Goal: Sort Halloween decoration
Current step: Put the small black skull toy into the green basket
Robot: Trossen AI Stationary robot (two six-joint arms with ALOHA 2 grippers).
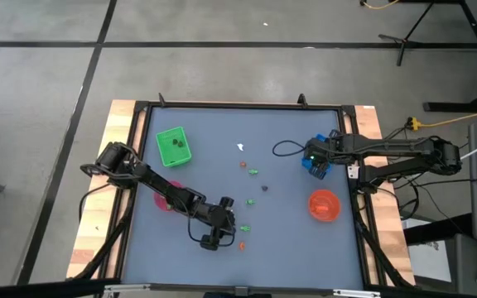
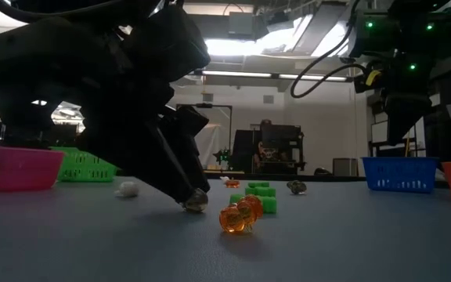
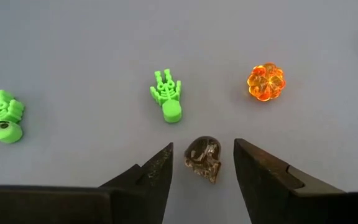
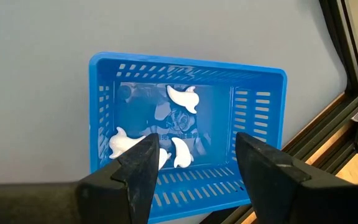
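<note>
Near the table's [image 1: 197, 157] front edge, my left tool [image 3: 202, 168] stands open astride a glossy, translucent brown skull [image 3: 204, 158], not gripping it. Beyond lie a knobbly amber pumpkin [image 3: 266, 81] and two matte green skeleton figures [image 3: 168, 95] [image 3: 2, 116]. My right tool [image 4: 196, 163] hangs open, empty, over the slatted blue basket [image 4: 257, 112] holding smooth white ghosts [image 4: 185, 98].

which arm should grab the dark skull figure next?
Left. The left gripper is open with the dark skull on the table between its fingers. The right gripper hangs open over the blue basket, far across the table.
</note>
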